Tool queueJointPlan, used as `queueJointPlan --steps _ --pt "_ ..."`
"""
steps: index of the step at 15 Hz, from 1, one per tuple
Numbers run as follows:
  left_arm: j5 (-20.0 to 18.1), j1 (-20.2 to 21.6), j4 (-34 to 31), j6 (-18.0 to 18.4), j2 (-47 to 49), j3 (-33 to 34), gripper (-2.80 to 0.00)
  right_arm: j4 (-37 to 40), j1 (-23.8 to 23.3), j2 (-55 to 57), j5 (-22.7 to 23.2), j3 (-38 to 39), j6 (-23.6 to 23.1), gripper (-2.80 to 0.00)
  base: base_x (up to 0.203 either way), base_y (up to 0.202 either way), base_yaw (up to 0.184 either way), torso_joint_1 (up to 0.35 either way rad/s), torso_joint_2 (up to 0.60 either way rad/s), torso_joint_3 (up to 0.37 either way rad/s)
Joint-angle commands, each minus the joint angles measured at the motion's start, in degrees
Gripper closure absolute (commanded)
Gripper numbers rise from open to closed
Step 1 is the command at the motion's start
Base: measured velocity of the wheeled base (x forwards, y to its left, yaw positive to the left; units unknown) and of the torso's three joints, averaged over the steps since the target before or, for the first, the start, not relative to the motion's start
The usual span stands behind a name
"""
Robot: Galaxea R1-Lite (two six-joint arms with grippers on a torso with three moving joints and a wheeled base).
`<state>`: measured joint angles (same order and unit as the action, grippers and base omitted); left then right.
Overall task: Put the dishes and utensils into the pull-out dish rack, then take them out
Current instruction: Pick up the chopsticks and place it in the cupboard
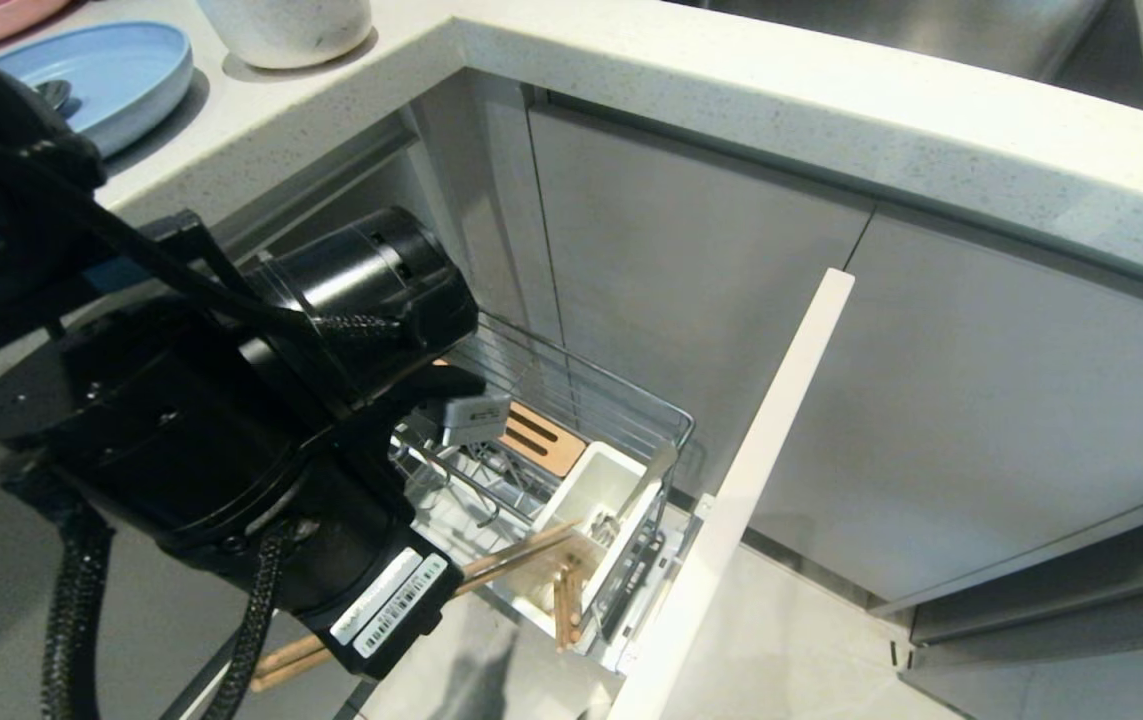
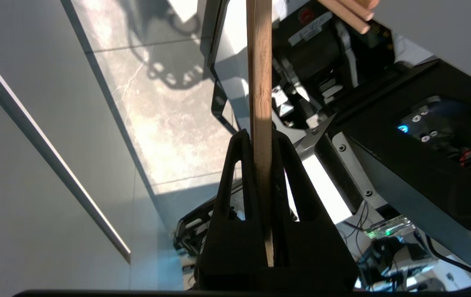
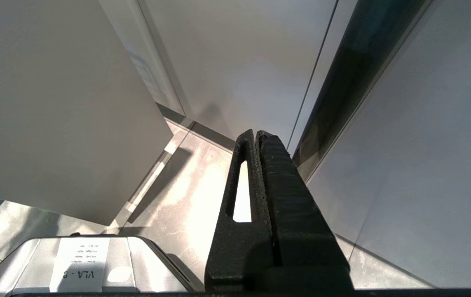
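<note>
My left tool point(image 2: 260, 140) pinches light-brown wooden chopsticks point(image 2: 259, 82) tight, at seven o'clock of the chrome wire pull-out rack point(image 1: 571, 400). Loading step, I judge: next, tips into its white plastic caddy point(image 1: 603, 487). Right tool point(image 3: 256, 138) closed, empty.

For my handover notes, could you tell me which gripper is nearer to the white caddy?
Left. The left gripper, shut on the chopsticks, is beside the white caddy. The right gripper hangs shut by cabinet doors, caddy not in its view.

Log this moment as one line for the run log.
left gripper: shut on chopsticks | rack: pulled out | right gripper: shut, empty
</note>
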<state>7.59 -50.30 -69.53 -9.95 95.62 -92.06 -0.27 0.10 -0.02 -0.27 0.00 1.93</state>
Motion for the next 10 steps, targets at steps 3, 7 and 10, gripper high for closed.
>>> queueJointPlan --steps 3,7,10 --pt "0.3 0.0 -0.3 -0.1 2.7 0.4 0.0 0.0 0.0 -0.2 0.0 0.1 0.0 0.0 0.0 0.0 0.0 0.0 0.0 0.0" --pt "1.3 0.0 -0.1 -0.1 4.2 0.8 0.0 0.0 0.0 -0.2 0.0 0.1 0.0 0.0 0.0 0.0 0.0 0.0 0.0 0.0" --pt "1.2 0.1 1.3 -0.1 5.8 0.9 0.0 0.0 0.0 -0.2 0.0 0.1 0.0 0.0 0.0 0.0 0.0 0.0 0.0 0.0"
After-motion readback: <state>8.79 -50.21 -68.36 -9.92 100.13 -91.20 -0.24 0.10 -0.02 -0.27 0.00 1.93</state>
